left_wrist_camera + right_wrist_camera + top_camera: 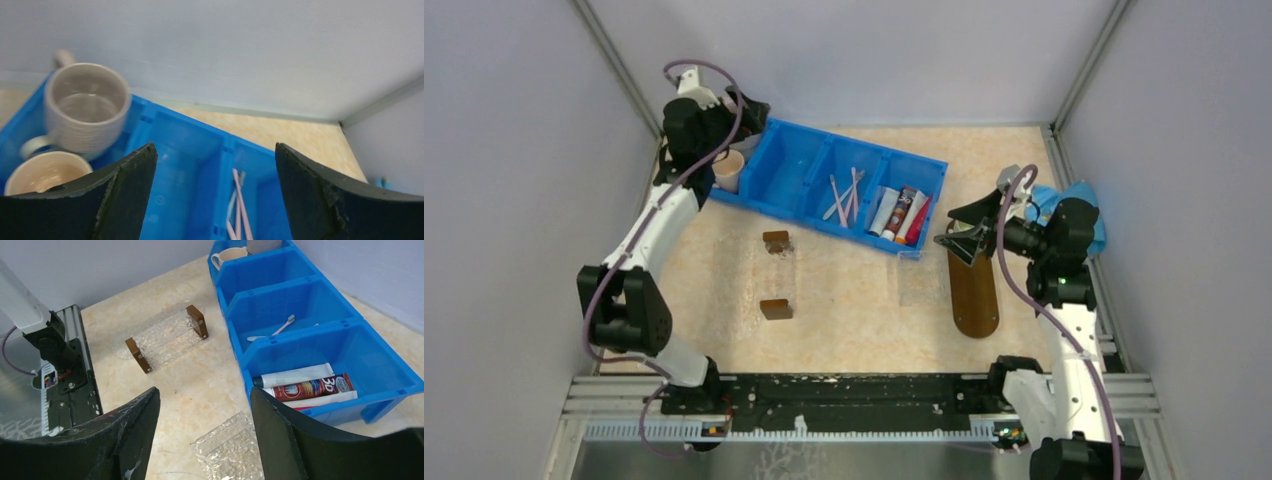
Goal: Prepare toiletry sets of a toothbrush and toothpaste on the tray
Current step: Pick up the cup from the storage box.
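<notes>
Left fingers (pixel 127 192) gaped wide over the blue bin (pixel 186 142) (by two mugs (pixel 85 107)); right fingers (pixel 125 437) stood parted, empty, over the tray (pixel 976 298).

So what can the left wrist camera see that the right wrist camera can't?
Only the left wrist view: the left claw, open and empty, and a look down into the grey mug, which the right view clips at its top edge. Only the right wrist view: the right claw, open too, the toothpaste tubes, the clear rack with brown ends and the crinkly clear bag. Both: the blue bin, the pink and white toothbrushes in it, and the beige cup.
</notes>
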Controlling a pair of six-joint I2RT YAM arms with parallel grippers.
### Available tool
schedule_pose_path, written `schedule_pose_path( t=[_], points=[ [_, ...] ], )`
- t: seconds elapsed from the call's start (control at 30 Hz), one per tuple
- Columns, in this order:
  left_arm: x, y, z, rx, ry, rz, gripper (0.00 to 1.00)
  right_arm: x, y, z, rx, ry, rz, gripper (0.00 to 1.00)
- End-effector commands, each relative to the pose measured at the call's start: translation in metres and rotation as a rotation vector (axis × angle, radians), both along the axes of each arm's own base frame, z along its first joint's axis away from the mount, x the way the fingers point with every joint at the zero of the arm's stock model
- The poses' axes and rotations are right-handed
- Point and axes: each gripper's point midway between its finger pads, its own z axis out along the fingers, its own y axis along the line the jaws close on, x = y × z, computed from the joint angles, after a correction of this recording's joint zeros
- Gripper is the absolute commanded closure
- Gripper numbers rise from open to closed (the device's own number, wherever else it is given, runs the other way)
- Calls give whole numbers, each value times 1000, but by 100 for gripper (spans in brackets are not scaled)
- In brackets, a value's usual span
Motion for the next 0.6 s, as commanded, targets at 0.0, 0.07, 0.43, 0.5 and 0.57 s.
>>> schedule_pose_path(
  t=[0.0,0.07,0.43,0.5,0.57],
  points=[
    [34,43,-38,-110,240,146,10,4,1,3,-24,-45,-13,33],
    [48,67,-47,-100,337,264,12,5,2,2,-27,-44,-15,33],
    [112,139,-94,56,514,628,36,8,6,-6,-47,-21,-3,33],
    [119,142,-97,45,513,631,39,9,6,-7,-48,-16,-3,34],
    [125,141,-99,40,502,613,41,9,6,-8,-49,-10,-3,34]
  ],
)
